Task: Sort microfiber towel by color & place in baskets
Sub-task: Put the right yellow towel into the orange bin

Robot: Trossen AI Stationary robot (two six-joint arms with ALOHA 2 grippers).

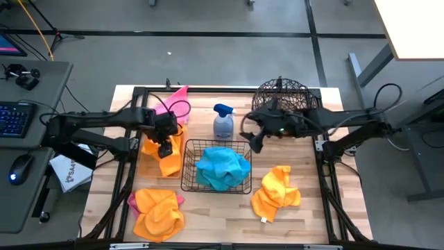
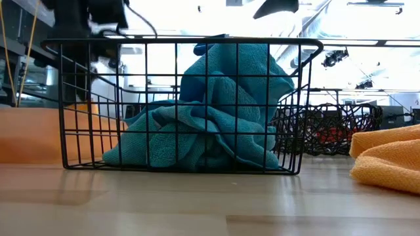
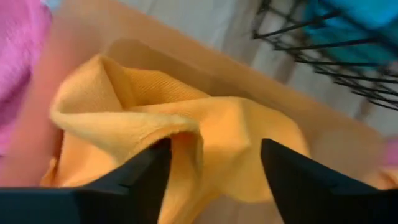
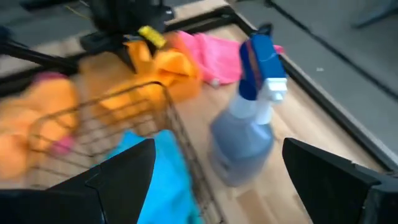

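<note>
My left gripper [image 1: 165, 148] hangs open over a crumpled orange towel [image 1: 171, 158] lying in the flat orange tray [image 1: 147, 147]. In the left wrist view its fingers [image 3: 214, 168] stand on either side of a raised fold of that towel [image 3: 161, 118]. My right gripper [image 1: 254, 142] is open in the air between the spray bottle [image 1: 223, 123] and the round brown basket [image 1: 284, 97]. Turquoise towels [image 1: 222, 169] fill the black wire basket [image 1: 187, 167]. A pink towel [image 1: 173, 104] lies at the far left. More orange towels lie at the near left [image 1: 158, 214] and near right [image 1: 276, 193]. My left gripper is opening above the orange towel, its open fingers [image 3: 149, 171] on either side of a fold [image 3: 186, 134]. I cannot tell whether they touch the cloth. The towel lies slack on the tray.
The grey spray bottle with blue trigger [image 4: 249, 130] stands upright just beyond the wire basket's far edge, close to my right gripper [image 4: 214, 174]. A bit of pink cloth [image 1: 132, 201] shows under the near-left orange pile. Bare wood lies along the table's near edge.
</note>
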